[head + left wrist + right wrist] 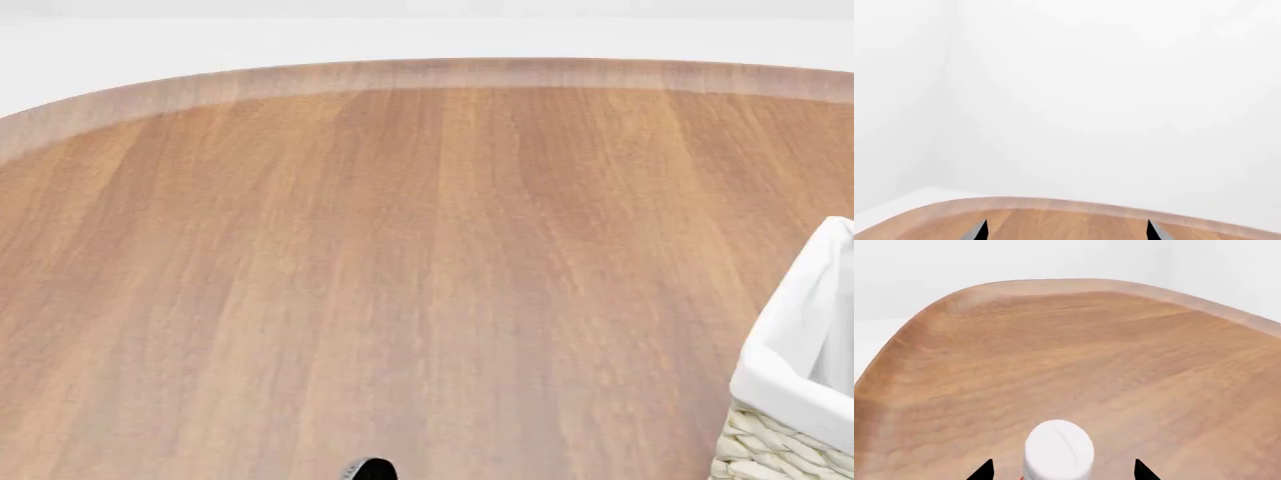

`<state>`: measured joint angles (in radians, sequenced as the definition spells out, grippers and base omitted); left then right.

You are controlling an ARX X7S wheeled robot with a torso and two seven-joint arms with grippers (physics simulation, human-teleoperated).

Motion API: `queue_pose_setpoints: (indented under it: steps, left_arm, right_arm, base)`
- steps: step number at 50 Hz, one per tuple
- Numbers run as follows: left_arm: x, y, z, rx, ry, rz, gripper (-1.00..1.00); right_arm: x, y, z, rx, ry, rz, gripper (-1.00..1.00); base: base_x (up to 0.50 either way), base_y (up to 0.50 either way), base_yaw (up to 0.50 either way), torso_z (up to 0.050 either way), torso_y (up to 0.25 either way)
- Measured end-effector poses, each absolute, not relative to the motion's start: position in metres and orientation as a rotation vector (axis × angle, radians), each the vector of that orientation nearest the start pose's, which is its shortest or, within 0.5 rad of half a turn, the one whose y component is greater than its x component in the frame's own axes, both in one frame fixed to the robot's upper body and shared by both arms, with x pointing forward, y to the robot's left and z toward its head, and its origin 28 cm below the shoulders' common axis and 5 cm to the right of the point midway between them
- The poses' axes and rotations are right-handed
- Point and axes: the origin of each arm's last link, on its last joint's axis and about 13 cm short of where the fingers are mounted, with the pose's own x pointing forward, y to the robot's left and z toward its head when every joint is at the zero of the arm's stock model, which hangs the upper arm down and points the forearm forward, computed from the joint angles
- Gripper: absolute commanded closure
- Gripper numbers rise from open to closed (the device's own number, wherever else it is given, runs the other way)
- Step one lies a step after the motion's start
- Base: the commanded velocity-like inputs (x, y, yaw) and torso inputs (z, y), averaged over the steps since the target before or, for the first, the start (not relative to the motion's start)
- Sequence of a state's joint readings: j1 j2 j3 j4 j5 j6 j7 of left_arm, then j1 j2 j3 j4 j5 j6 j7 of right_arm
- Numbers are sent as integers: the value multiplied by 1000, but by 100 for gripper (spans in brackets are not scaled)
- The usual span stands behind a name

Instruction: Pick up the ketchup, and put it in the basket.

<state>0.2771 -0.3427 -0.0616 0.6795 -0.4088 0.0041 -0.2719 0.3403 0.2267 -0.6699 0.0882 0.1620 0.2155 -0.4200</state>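
In the right wrist view, the right gripper's (1062, 471) two dark fingertips (983, 471) stand apart at the near edge of the picture, with the white screw cap of the small orange-red ketchup bottle (1058, 450) between them. Only the cap and a sliver of red beneath it show; whether the fingers touch the bottle cannot be told. The bottle stands upright on the rounded brown wooden table (1074, 355), which stretches away to a white wall.

In the left wrist view, the left gripper's (1066, 231) dark tips are likewise spread, above the table's far edge (1074, 212).

From the head view, the tall cream woven wicker basket (774, 455) with its white cloth liner (807, 330) sits at the table's right side; a small dark part (368, 469) shows at the near edge.
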Motion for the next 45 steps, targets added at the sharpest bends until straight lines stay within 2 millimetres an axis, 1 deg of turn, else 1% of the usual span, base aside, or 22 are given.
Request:
queue_pose_setpoints:
  steps: [16, 17, 26, 33, 40, 45]
  left_arm:
    - [142, 250, 121, -120, -391, 75, -100]
    - [142, 250, 121, -120, -391, 75, -100]
    - [141, 249, 121, -126, -393, 75, -100]
    - [142, 249, 122, -126, -397, 74, -100]
    - [143, 249, 122, -136, -393, 72, -100]
    - [143, 249, 122, -148, -391, 72, -100]
  right_arm:
    - [266, -33, 11, -199, 242, 1002, -100]
    - [267, -33, 10, -197, 247, 1002, 100]
    - [269, -30, 8, -176, 259, 991, 100]
    - [266, -32, 9, -191, 254, 980, 100]
    - [259, -42, 18, -237, 181, 895, 100]
    - [252, -53, 30, -246, 104, 813, 100]
  base:
    - [0, 0, 0, 0, 0]
    - [0, 0, 0, 0, 0]
    - [0, 0, 0, 0, 0]
    - [0, 0, 0, 0, 0]
    - [0, 0, 0, 0, 0]
    - [0, 0, 0, 0, 0]
